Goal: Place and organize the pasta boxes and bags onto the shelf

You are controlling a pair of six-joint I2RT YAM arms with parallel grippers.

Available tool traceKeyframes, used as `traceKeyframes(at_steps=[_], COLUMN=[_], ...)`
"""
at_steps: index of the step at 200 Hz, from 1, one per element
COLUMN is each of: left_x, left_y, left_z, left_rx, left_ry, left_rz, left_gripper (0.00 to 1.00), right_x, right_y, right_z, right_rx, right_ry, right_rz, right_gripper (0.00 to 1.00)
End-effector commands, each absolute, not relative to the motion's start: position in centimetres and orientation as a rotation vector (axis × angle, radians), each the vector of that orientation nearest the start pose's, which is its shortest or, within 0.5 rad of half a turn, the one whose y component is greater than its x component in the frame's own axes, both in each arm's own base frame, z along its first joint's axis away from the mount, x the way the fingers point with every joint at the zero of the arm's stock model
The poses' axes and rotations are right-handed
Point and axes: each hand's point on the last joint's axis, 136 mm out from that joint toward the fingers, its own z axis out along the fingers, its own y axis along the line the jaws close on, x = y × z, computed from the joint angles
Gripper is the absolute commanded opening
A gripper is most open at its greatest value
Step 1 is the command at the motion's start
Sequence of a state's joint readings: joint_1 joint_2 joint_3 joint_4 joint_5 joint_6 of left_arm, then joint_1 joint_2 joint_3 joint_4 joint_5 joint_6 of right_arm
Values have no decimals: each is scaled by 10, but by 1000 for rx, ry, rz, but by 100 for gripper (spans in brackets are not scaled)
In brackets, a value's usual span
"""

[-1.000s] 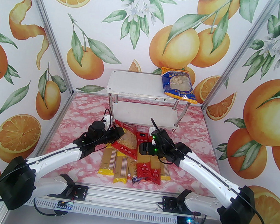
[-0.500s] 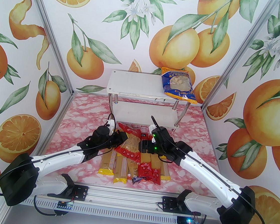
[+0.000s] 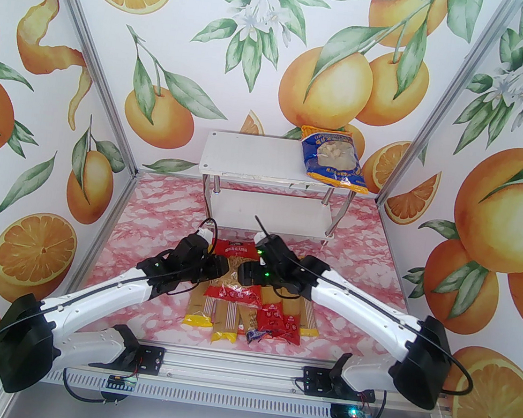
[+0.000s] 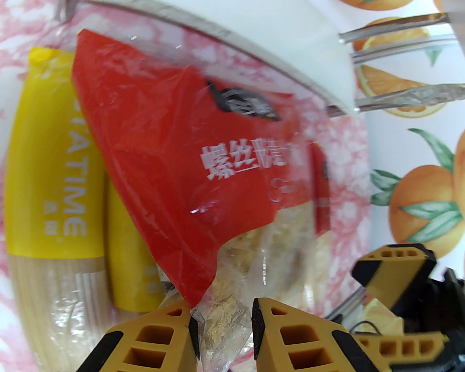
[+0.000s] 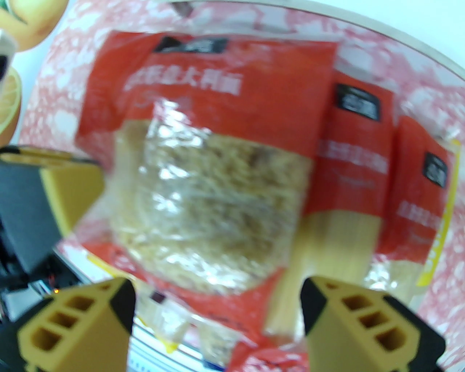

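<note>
A red wide bag [image 3: 234,268] with a clear window of short pasta lies flat on top of the long spaghetti packs [image 3: 229,315]. My left gripper [image 3: 222,269] sits at its left edge; in the left wrist view the gripper [image 4: 225,319] is open, with the bag's [image 4: 174,152] clear corner loose between the fingers. My right gripper [image 3: 245,274] hovers at the bag's right side, and in its wrist view it [image 5: 218,308] stands open wide over the bag [image 5: 218,120]. The shelf [image 3: 249,154] stands behind, with a blue bag [image 3: 333,160] on the right end of its top board.
Yellow spaghetti packs [image 4: 47,181] lie left of the red bag, red ones [image 5: 348,145] to its right. A dark blue pack end [image 3: 254,334] pokes out near the front. The shelf's lower board [image 3: 270,211] is bare. Printed walls enclose three sides.
The left gripper lowered and squared the tilted red bag onto the pile, then opened. The right gripper slid left over the bag, still open.
</note>
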State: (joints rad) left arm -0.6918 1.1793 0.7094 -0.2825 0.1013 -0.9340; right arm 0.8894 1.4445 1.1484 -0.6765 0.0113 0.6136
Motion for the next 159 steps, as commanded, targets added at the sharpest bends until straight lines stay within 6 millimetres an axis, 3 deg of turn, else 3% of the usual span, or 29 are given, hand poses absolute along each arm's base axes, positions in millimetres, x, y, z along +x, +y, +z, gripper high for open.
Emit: traceKeyframes(at_steps=[1, 33, 69, 105, 159], left_x=[244, 245, 239, 236, 239], left_y=[-207, -171, -150, -140, -136], left_z=[124, 135, 135, 142, 158], left_rx=[-227, -280, -361, -377, -351], left_ry=[2541, 2492, 2449, 2413, 2373], left_rz=[-729, -618, -634, -638, -673], left_gripper=[35, 42, 42, 44, 50], right_x=[246, 249, 248, 244, 244], right_y=[302, 310, 332, 348, 359], right_z=[164, 154, 150, 140, 117], right_rx=[-310, -279, -366, -422, -339], right_ry=[2595, 2605, 2601, 2617, 2666], right_rz=[497, 393, 279, 182, 130], right_gripper=[80, 81, 80, 83, 88])
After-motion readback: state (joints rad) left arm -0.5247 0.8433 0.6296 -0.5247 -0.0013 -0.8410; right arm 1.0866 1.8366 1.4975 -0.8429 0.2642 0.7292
